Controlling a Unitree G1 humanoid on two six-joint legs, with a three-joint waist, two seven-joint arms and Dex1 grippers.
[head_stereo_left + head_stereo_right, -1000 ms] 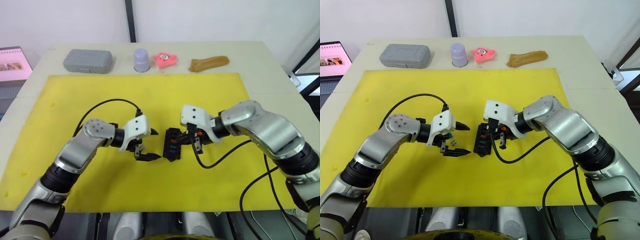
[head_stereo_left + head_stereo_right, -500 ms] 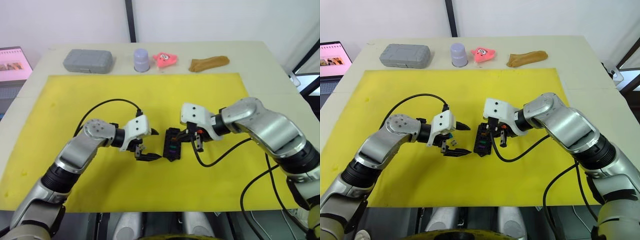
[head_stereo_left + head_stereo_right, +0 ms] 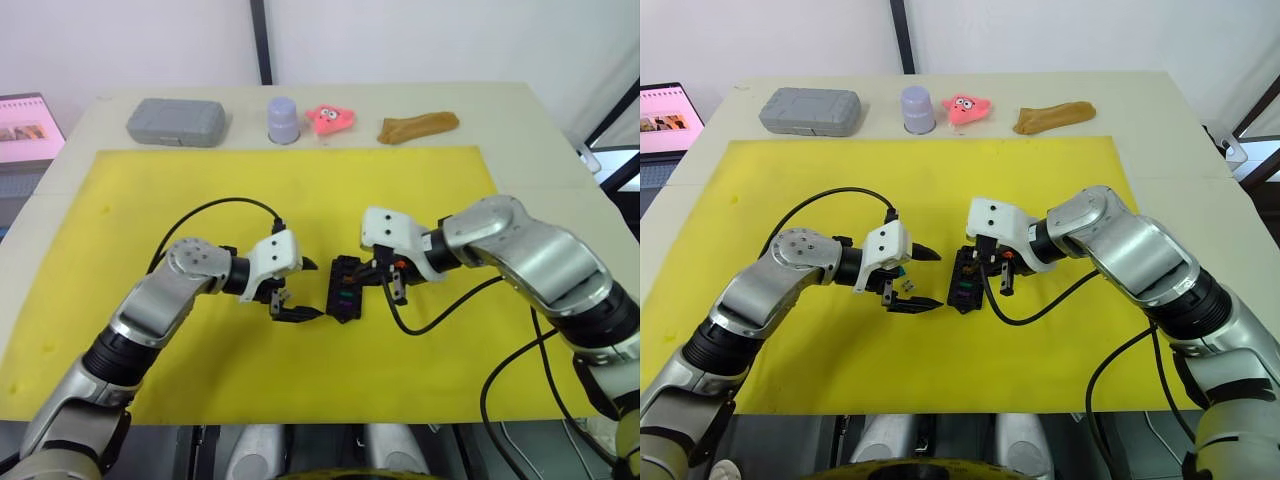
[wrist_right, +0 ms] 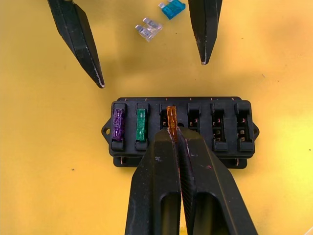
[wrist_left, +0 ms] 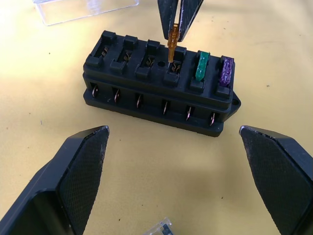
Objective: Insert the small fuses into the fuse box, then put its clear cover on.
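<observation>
Fuse box (image 4: 179,128) sits on the yellow mat (image 3: 200,190) between both grippers, purple fuse (image 4: 118,124) and green fuse (image 4: 141,124) seated in the first two slots. Right gripper (image 4: 172,136) pinches the amber fuse (image 4: 170,118) — tip at the third slot. Left gripper (image 3: 299,289) spread wide, empty, just beside the box. Teal fuse (image 4: 171,9) and pale grey fuse (image 4: 148,29) loose on the mat; clear cover (image 5: 83,8) lies near the box.

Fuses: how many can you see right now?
5: purple fuse and green fuse seated in the fuse box; amber fuse in right gripper; clear fuse, teal fuse loose. Others may be hidden.
</observation>
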